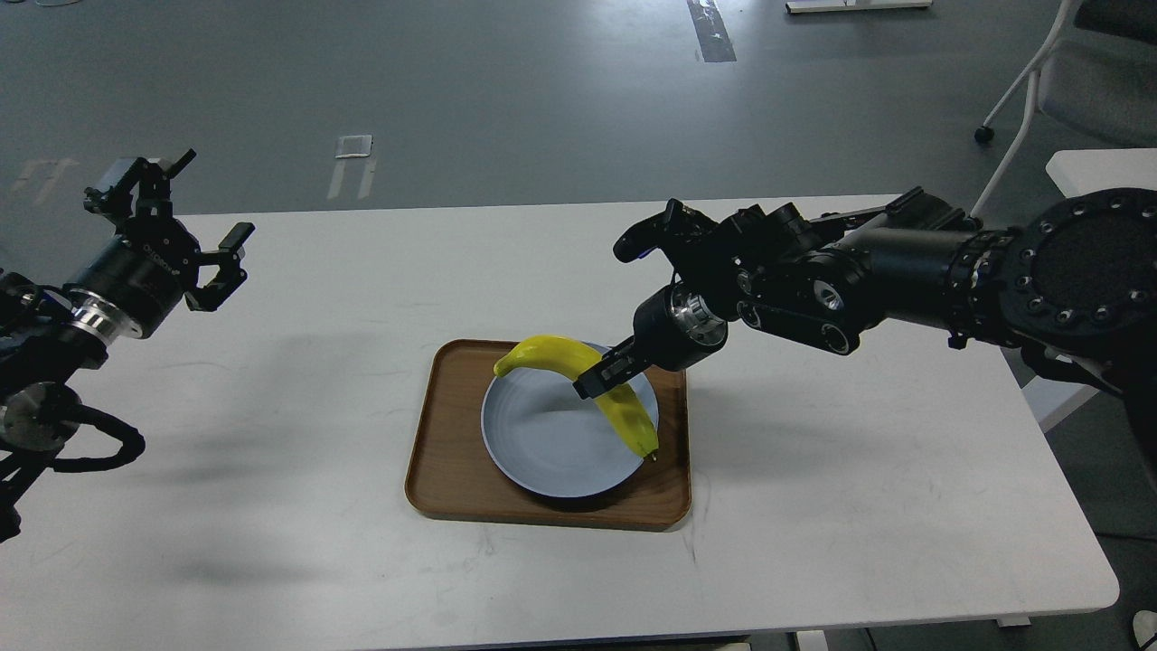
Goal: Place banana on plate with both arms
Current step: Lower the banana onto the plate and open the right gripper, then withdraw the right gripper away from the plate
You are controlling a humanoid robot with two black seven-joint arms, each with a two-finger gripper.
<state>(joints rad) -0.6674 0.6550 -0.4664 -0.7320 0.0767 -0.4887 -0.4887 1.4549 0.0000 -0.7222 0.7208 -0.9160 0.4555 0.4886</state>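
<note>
Two claws: right claw [604,372] clamped on banana [587,380] over plate [542,443], its fingertips indistinct; left claw [185,231] spread, empty.

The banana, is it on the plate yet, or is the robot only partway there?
Nearly there. The banana is already over the plate, which sits on the wooden tray. The right gripper is closed on its middle, and I cannot tell whether it rests on the plate yet. What is left is letting go. The left gripper is open, off to the side and holds nothing.
</note>
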